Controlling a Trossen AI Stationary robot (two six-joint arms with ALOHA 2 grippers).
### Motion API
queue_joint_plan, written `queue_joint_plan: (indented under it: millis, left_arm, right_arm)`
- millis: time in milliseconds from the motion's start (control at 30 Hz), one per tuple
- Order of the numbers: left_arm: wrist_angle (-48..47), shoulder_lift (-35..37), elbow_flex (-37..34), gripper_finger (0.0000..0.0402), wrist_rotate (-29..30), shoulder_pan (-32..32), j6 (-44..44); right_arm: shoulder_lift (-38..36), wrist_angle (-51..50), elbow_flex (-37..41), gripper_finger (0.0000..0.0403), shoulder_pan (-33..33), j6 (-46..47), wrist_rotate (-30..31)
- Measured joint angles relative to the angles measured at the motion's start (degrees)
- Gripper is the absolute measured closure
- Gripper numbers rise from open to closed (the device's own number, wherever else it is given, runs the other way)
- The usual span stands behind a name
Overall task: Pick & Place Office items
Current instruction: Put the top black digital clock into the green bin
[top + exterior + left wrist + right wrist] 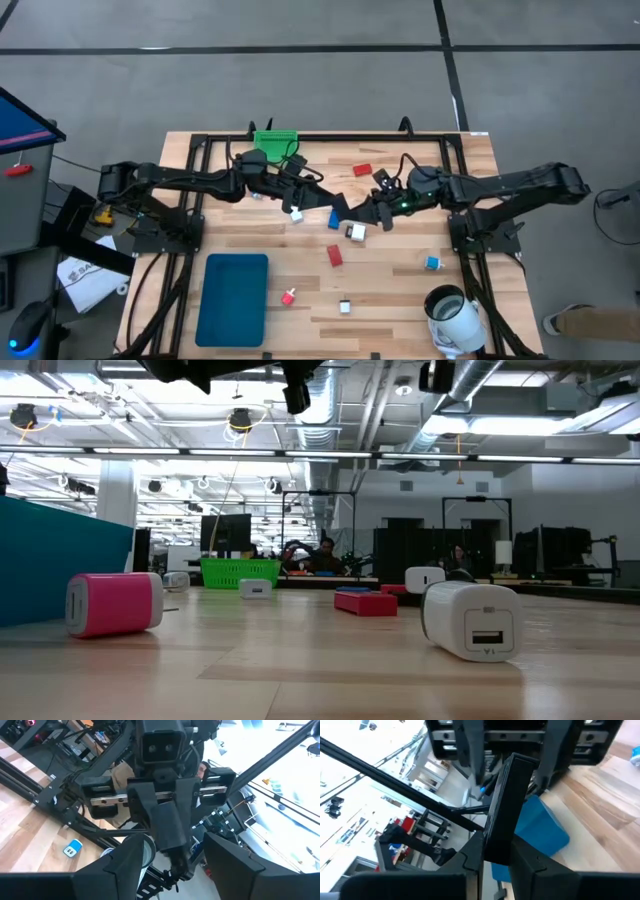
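Both arms meet above the middle of the table. My right gripper [373,212] [502,857] is shut on a black oblong block [507,795]. My left gripper [335,205] [175,862] faces it, open, with one finger on either side of the block's free end [172,837]; I see no touch. Lying flat on the table are red blocks [362,170] [335,256], a blue block [334,220], white bits [357,232] [297,214] [345,306], a cyan bit [432,263] and a pink-red bit [288,297] [112,603]. My right gripper pinches the black oblong block between its two fingers [472,857] at one end [497,847]. The block sticks out at a steep angle to the fingers, its free end at the left gripper. It is lifted clear of the table.
A green bin [275,142] sits at the far edge and a teal tray [232,298] at the near left. A large white mug-like cylinder [455,315] lies at the near right corner. A black frame [190,180] borders the table's far edge and both sides.
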State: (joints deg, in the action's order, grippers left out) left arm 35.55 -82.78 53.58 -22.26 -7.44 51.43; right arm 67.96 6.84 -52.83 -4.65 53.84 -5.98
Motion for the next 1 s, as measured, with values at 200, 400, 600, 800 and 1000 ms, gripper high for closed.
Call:
queue_joint_plan:
  millis: [200, 400, 600, 800, 1000]
  left_arm:
    - [0.17, 0.02, 0.00, 0.0208, 0.20, 0.00, 0.02]
    - [-0.13, 0.02, 0.00, 0.0228, 0.20, 0.00, -0.04]
    - [-0.76, 0.02, 0.04, 0.0275, 0.27, -0.02, -0.08]
    - [-0.57, 0.02, 0.04, 0.0346, -0.15, -0.02, 0.59]
    - [-0.63, 0.04, 0.04, 0.0352, -0.13, -0.12, 0.08]
  right_arm:
    - [1.41, 1.24, 0.14, 0.0353, 0.56, -0.32, 0.00]
    - [2.47, 3.13, 0.03, 0.0353, 1.40, -0.39, 0.00]
    - [2.56, 3.47, 0.08, 0.0353, 1.90, -0.47, -0.12]
    - [2.54, 3.33, 0.08, 0.0353, 2.14, -1.16, -0.11]
    - [2.54, 3.29, 0.08, 0.0353, 2.14, -1.28, 0.00]
